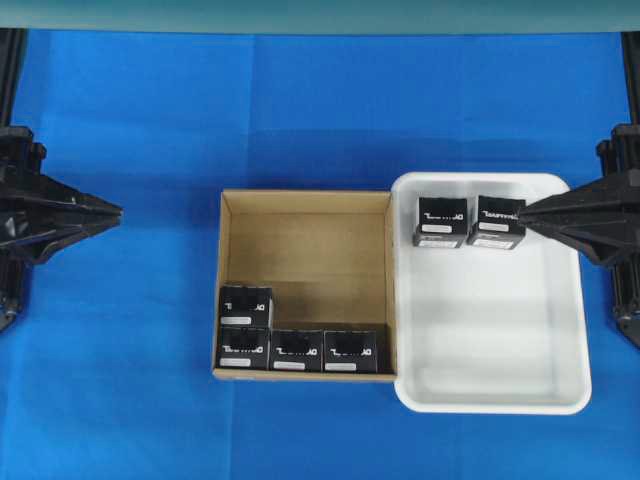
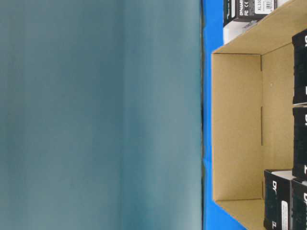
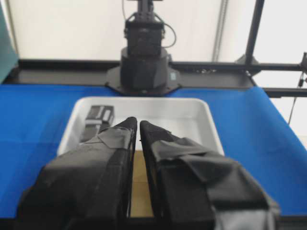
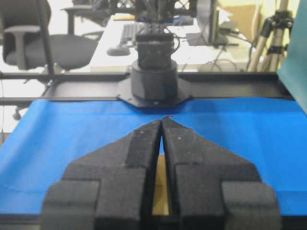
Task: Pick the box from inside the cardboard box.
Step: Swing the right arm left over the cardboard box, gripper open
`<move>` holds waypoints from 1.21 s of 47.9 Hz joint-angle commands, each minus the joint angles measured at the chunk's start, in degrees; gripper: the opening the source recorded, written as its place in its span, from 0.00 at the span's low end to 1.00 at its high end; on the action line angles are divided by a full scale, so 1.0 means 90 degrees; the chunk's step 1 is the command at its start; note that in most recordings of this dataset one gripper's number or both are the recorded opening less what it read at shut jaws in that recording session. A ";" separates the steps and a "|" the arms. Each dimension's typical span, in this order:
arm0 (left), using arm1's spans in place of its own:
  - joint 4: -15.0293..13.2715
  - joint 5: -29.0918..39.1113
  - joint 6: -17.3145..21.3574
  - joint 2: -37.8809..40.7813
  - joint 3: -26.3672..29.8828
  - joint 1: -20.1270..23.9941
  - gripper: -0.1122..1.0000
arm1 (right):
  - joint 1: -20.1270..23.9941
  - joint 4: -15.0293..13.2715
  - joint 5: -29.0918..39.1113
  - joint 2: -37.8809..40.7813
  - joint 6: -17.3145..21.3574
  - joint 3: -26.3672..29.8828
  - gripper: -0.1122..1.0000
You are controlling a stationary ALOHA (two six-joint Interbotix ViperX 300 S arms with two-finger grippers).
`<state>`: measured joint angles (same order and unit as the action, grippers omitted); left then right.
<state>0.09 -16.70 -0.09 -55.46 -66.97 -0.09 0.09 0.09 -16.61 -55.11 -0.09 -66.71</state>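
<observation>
From overhead you see the whole layout: the cardboard box (image 1: 305, 285) sits at the centre of the blue counter (image 1: 130, 380), touching the white plastic tray (image 1: 490, 320) to its right. Four black boxes lie along the carton's lower edge, one (image 1: 246, 303) in the lower-left corner stacked toward the middle of the frame above another (image 1: 243, 347), and two more (image 1: 296, 351) (image 1: 350, 351) in a row to the right. Two further black boxes (image 1: 441, 220) (image 1: 497, 221) rest in the tray's upper part. Your left gripper (image 1: 118, 211) hangs at the left edge, well apart from the carton; your right gripper (image 1: 522, 211) points in from the right edge, its tip over the tray's upper right box. Only the wrist views settle the jaws: the left wrist view shows the left gripper (image 3: 138, 122) clenched on nothing, with a thin slit between its taped fingers, and the tray beyond. The right wrist view shows the right gripper (image 4: 161, 120) likewise pressed together and empty. The table-level view, turned sideways, shows only the carton's inner wall (image 2: 237, 127) and box edges at the right.
</observation>
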 commanded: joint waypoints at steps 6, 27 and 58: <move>0.0107 0.0840 0.0010 -0.0059 0.0459 0.0029 0.17 | -0.0029 0.0576 0.0342 0.0107 0.0264 0.0332 0.14; 0.0098 0.2627 0.0049 -0.0732 0.0762 -0.0039 0.04 | -0.0137 0.0781 0.3496 0.1738 0.1357 0.2344 0.09; 0.0098 0.3975 0.0010 -0.1084 0.0908 -0.0020 0.04 | -0.0322 0.0781 0.8213 0.5928 0.0840 0.6611 0.09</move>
<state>0.88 18.63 0.18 -65.57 -60.47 -0.35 -2.72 6.94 53.35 -5.01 8.88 -11.51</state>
